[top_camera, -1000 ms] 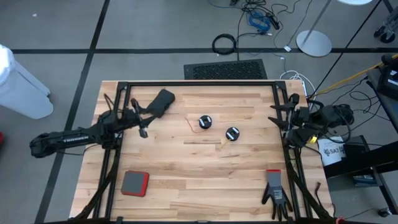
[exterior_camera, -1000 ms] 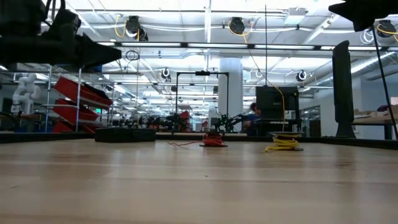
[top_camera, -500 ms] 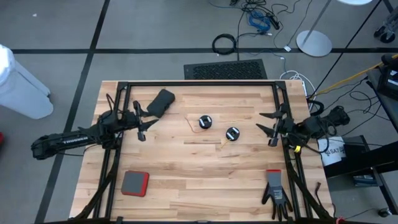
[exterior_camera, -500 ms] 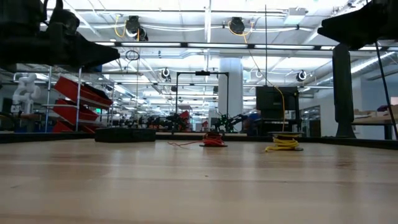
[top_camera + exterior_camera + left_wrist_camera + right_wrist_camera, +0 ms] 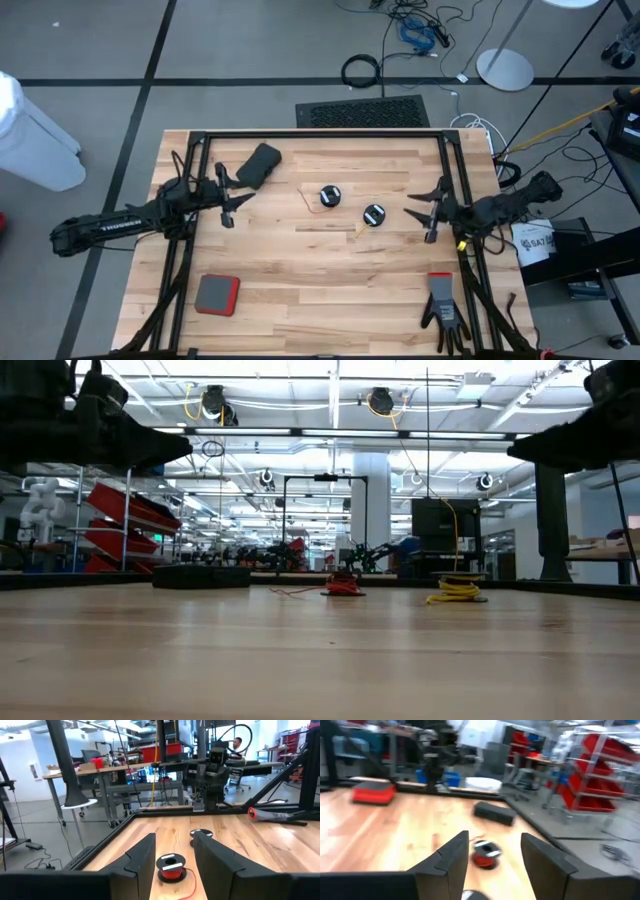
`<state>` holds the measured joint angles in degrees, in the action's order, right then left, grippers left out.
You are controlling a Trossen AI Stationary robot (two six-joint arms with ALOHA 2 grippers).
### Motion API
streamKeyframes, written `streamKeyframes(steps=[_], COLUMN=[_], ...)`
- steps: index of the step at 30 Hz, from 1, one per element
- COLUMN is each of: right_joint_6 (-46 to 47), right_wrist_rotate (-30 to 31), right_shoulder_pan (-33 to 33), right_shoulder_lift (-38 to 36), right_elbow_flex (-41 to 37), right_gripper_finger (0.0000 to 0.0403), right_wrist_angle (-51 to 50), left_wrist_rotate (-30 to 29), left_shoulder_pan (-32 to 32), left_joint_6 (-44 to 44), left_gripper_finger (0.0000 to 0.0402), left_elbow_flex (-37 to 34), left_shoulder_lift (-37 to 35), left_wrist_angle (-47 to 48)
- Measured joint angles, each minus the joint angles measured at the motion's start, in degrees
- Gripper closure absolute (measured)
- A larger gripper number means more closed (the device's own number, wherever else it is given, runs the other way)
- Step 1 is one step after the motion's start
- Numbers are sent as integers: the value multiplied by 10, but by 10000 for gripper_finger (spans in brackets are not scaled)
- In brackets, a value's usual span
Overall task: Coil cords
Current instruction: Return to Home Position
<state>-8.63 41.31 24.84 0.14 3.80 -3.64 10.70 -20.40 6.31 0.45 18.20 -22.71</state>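
Two small black reels lie flat on the wooden table's middle. One carries the reddish-orange cord, with a thin loose loop on the wood beside it. The other carries the yellow cord. My left gripper hovers open to the left of them, pointing level at the red-corded reel. My right gripper hovers open to the right of the yellow-corded reel, also level. In the right wrist view the red-corded reel shows beyond its open fingers.
A black flat case lies at the far left, a red and grey pad at the near left, and a black glove with a red cuff at the near right. Black frame rails run along the table's edges.
My right gripper has come down and moved from the table's right edge toward the reels, staying open. The reels and cords lie as before.
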Motion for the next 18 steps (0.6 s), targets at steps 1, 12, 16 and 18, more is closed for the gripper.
streamKeyframes(steps=[1, 12, 16, 18], right_joint_6=[3, -29, -28, -16], right_wrist_rotate=[-16, -96, -96, -97], right_shoulder_pan=[0, 0, 0, 0], right_shoulder_lift=[0, 0, 0, 0], right_elbow_flex=[-6, -7, -7, -7], right_gripper_finger=[237, 238, 238, 238], right_wrist_angle=[3, 20, 21, 21], left_wrist_rotate=[0, -54, -55, -55], left_shoulder_pan=[0, 0, 0, 0], left_joint_6=[0, 1, 1, 1], left_gripper_finger=[261, 261, 261, 261], left_elbow_flex=[0, 0, 0, 0], left_shoulder_lift=[0, 0, 0, 0], left_wrist_angle=[5, 40, 40, 40])
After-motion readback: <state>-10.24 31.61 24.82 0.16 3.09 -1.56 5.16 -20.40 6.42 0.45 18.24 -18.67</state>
